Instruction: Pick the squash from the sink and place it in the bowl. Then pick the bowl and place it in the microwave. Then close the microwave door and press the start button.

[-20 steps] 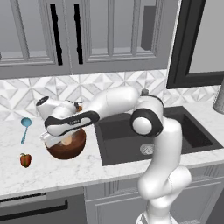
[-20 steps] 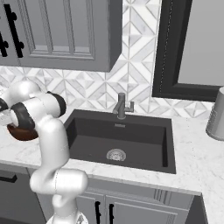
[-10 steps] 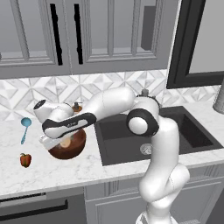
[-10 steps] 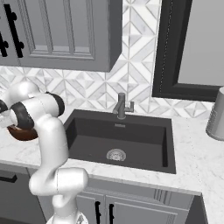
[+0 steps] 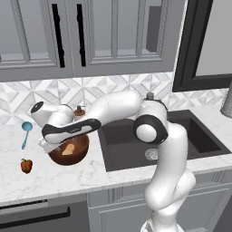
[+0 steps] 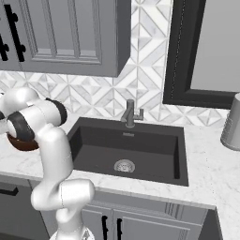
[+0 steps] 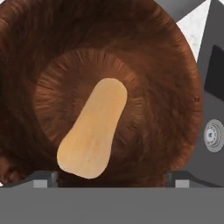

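Note:
The tan-orange squash lies loose on the bottom of the reddish-brown bowl, its thick end toward the fingers. From the left base view the bowl stands on the counter left of the sink, with the squash inside. My gripper hovers over the bowl's left rim, pointing down into it. It is open, both tips spread wide and touching nothing. The dark sink holds nothing but its drain. Part of the bowl peeks out behind the arm. The microwave and its door are out of view.
A small red pepper and a blue spoon lie on the counter left of the bowl. A small brown bottle stands behind it. The faucet rises behind the sink, and a grey canister stands at far right.
The hand has drifted slightly left and lower over the bowl. The bowl has stayed where it was, but the squash has tipped over to lie flat in it.

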Tool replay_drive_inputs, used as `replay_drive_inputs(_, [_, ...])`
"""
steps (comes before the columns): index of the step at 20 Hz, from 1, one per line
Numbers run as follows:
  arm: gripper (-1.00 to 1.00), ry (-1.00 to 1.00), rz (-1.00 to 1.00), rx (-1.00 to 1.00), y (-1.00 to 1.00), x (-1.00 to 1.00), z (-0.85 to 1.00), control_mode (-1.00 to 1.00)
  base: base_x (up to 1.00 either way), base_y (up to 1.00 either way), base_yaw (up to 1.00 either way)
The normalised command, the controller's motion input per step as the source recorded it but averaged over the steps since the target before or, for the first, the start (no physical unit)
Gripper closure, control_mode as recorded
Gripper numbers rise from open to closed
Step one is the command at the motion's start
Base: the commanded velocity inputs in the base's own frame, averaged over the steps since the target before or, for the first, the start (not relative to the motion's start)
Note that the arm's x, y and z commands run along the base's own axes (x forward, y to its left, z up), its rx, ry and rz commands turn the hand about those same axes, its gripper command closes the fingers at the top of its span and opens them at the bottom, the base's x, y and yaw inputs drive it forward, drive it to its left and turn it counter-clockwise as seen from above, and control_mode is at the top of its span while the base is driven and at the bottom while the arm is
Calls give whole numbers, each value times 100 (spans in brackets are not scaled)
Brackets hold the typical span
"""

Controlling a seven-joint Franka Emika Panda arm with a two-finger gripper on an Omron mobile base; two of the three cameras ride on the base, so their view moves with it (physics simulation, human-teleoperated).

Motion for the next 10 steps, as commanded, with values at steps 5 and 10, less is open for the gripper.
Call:
replay_drive_inputs(5, [-100, -1, 15, 0, 32, -50, 44, -100, 0, 0, 0])
replay_drive_inputs(10, [-100, 14, 15, -3, 17, -2, -12, -100, 0, 0, 0])
